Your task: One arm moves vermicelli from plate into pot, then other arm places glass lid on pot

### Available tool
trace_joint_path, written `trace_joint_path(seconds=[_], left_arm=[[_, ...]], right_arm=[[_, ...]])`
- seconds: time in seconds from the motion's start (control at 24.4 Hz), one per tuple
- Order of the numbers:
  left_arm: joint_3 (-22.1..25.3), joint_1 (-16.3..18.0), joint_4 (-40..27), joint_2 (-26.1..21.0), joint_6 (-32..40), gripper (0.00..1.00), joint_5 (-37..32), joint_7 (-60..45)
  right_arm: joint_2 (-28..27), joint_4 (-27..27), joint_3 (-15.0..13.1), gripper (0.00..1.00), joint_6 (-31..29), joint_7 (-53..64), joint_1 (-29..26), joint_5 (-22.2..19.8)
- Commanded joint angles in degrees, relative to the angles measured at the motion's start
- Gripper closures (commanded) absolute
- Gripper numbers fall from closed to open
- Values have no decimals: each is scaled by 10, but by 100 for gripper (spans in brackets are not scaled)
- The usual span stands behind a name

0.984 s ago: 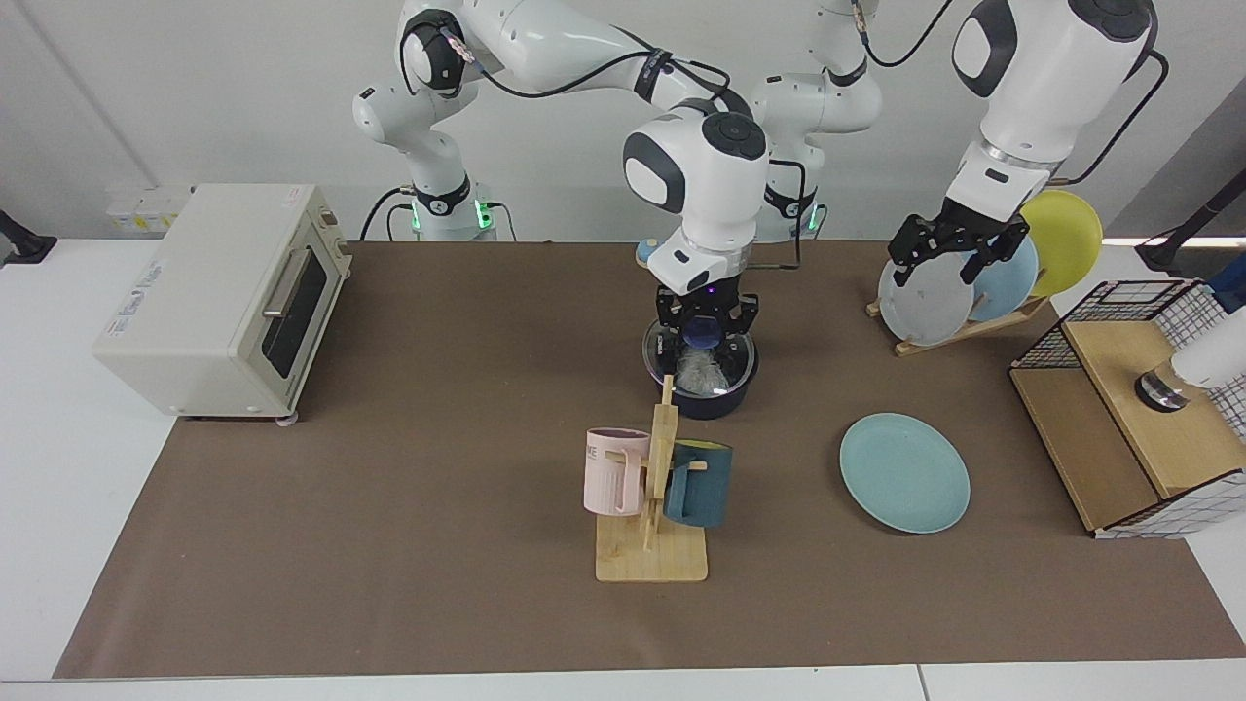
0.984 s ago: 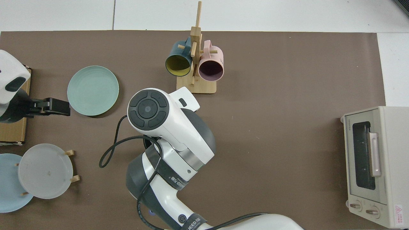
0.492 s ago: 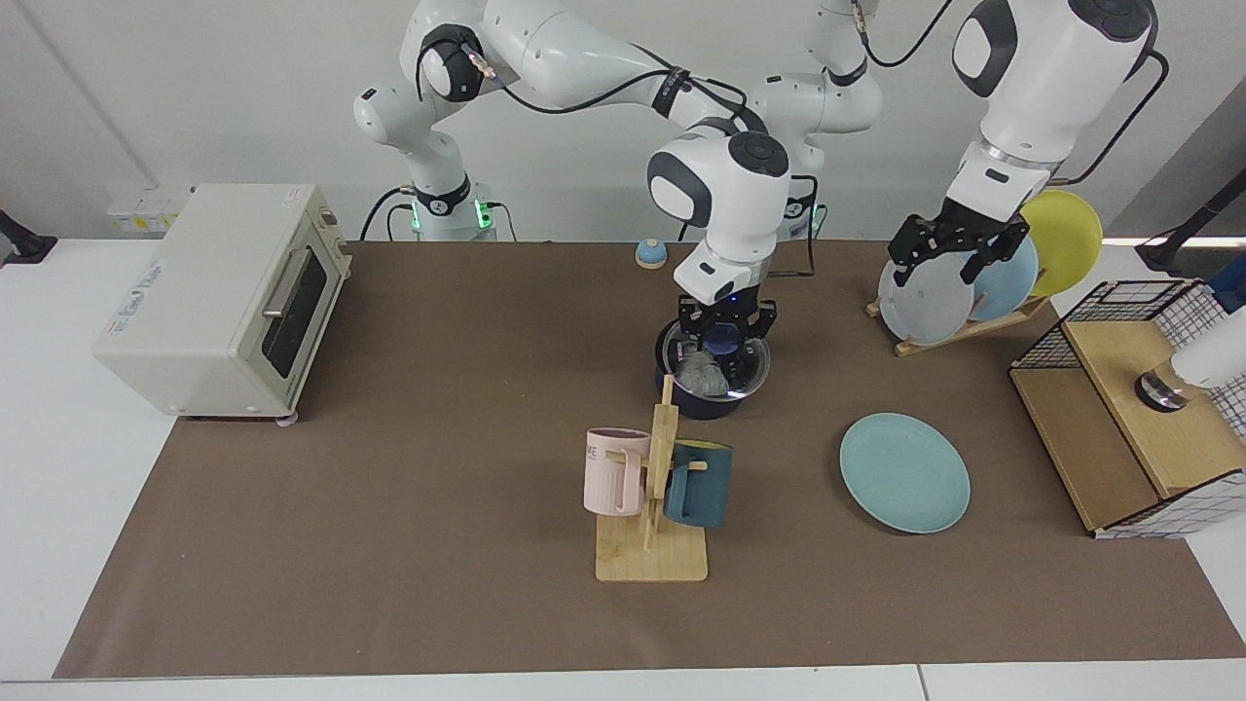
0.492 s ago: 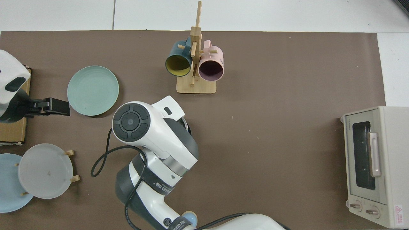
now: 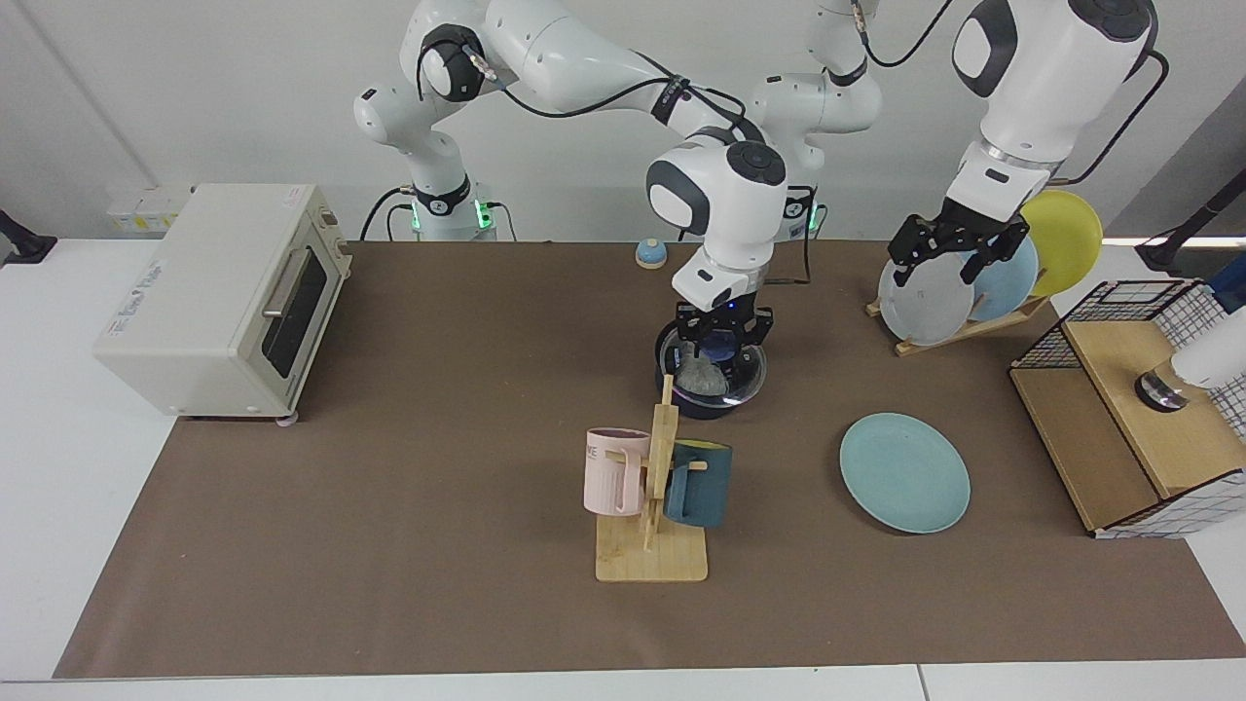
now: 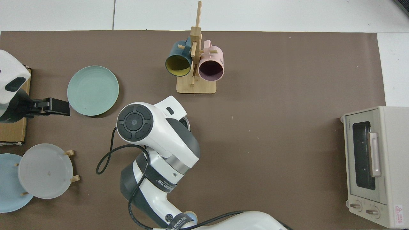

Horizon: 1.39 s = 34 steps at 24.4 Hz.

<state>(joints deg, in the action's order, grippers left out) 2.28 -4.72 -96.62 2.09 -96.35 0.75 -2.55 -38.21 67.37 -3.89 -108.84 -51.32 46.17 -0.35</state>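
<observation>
Holding the lid [image 5: 714, 365] by its knob over the pot [image 5: 709, 401], right gripper [image 5: 721, 339] clamped; glass, fragile, slippery. Left gripper [image 5: 956, 255] waits far right, fingers spread, empty.

A clear glass lid [image 5: 718, 368] with a blue knob sits tilted over the dark navy pot [image 5: 709, 401], whitish vermicelli [image 5: 700, 371] visible beneath it; the round teal plate [image 5: 904, 472] lies bare nearby.

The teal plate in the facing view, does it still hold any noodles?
No. The teal plate is bare, and the noodles lie in the pot.
</observation>
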Motion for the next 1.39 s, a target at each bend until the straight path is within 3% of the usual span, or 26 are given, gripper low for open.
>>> trace_joint_path(seconds=[0.0, 0.66, 1.35], left_arm=[[-5, 9, 4, 2, 9, 0, 4, -5], [-5, 9, 4, 2, 9, 0, 4, -4], [-5, 9, 4, 2, 9, 0, 4, -4]], right_arm=[[11, 21, 2, 100, -19, -13, 0, -10], [22, 35, 1, 100, -10, -19, 6, -11], [52, 89, 3, 100, -33, -19, 2, -10]])
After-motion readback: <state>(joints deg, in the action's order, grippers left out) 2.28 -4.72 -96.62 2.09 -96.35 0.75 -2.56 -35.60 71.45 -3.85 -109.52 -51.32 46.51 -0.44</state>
